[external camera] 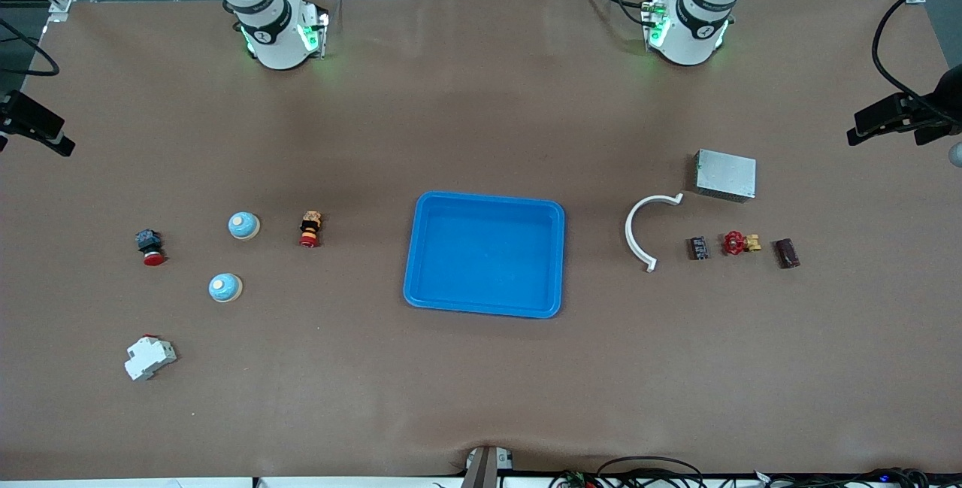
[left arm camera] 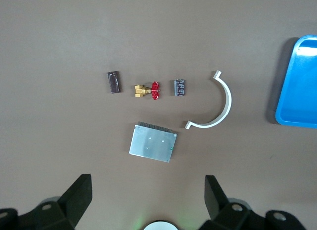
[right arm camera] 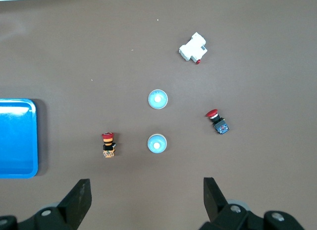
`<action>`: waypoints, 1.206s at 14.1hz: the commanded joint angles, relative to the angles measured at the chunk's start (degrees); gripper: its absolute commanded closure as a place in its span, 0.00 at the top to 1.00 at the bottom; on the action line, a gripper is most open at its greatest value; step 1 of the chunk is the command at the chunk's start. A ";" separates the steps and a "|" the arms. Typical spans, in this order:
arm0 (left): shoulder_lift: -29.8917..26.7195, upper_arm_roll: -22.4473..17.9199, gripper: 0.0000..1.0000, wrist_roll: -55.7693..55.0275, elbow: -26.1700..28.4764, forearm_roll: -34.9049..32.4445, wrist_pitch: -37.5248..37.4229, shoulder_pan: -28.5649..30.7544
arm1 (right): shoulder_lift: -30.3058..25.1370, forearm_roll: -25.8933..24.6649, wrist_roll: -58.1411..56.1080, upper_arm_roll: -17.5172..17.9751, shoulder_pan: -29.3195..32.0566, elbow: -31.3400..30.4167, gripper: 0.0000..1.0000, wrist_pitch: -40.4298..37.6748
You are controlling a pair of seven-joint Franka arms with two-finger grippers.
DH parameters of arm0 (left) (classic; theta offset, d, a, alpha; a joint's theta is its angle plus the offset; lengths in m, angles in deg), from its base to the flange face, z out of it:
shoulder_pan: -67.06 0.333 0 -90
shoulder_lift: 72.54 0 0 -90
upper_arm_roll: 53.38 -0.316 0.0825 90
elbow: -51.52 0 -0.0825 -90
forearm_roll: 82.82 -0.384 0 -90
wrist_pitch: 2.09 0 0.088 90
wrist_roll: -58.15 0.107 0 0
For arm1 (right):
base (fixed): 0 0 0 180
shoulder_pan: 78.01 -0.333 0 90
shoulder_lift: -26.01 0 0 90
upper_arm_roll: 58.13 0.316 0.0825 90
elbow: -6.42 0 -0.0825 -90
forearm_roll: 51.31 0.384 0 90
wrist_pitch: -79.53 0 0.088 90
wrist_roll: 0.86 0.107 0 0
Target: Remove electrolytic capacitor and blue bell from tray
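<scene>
The table [external camera: 481,119] is covered by a plain brown mat, wrinkled slightly at the edge nearest the front camera. Grey floor and a metal frame show past the arms' bases; the black grippers hang at both ends of the table, and cables lie along the near edge.

A blue tray [external camera: 485,253] sits at the table's middle, nothing in it.

Toward the right arm's end lie two bells. The first bell [external camera: 243,225], a pale blue dome with a white centre on a tan rim, is farther from the front camera; the second bell [external camera: 225,287], of the same look, is nearer. A red push button [external camera: 150,247] lies closer to the table's end than the bells, a striped switch [external camera: 310,228] lies between the first bell and the tray, and a white breaker [external camera: 149,358] lies nearest the camera.

Toward the left arm's end, the capacitor [external camera: 699,248], small, dark and blocky with pale markings, lies just beside a white curved clip [external camera: 645,230]. A red valve [external camera: 739,243] and a dark brown block [external camera: 787,253] follow in a row toward the table's end. A grey metal box [external camera: 724,175] lies farther from the camera.

The front view shows the arms' bases and, at its side edges, the grippers. The wrist views also show the grippers: the left gripper [left arm camera: 148,200] hangs high over the metal box, fingers wide apart, nothing held; the right gripper [right arm camera: 147,200] hangs high above the bells' end of the table, fingers likewise apart and holding nothing.
</scene>
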State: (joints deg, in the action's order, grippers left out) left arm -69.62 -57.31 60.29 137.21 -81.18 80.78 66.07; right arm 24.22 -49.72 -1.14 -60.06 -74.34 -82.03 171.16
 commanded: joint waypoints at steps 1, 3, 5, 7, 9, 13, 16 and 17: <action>1.91 -0.81 1.00 0.41 -1.05 -0.33 0.09 -1.03 | -0.57 -0.36 0.45 0.51 0.55 -1.28 1.00 0.91; 1.56 -0.55 1.00 0.41 -0.70 0.29 3.59 -0.68 | -0.49 -0.36 0.45 0.43 0.55 -1.55 1.00 0.83; 1.39 -0.46 1.00 0.50 -0.26 -0.41 4.13 -0.59 | -0.57 -0.27 0.45 0.43 0.72 -1.90 1.00 0.74; 0.08 -0.46 1.00 0.58 1.67 -0.41 5.44 -0.50 | -0.57 -0.27 0.45 0.43 0.72 -2.25 1.00 0.91; -2.64 -0.28 1.00 0.59 5.88 -0.41 8.51 -0.41 | -0.57 -0.27 0.45 0.43 0.55 -2.34 1.00 1.09; -2.57 -0.37 1.00 0.59 6.34 -0.41 9.14 0.90 | -0.84 -0.36 0.36 0.43 0.55 -1.90 1.00 -1.10; -2.13 -0.37 1.00 0.06 6.07 -1.55 9.14 0.64 | -0.92 -0.45 0.45 0.51 0.55 -1.11 1.00 -3.29; -2.13 -0.37 1.00 -0.03 5.90 -1.73 9.14 0.38 | -0.84 -0.45 0.36 0.51 0.63 -0.85 1.00 -3.83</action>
State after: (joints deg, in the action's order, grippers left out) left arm -70.80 -57.71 60.31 142.20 -81.47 88.96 66.92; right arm 24.19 -49.72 -1.14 -60.11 -74.33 -83.29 168.95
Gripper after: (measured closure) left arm 0.000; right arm 0.000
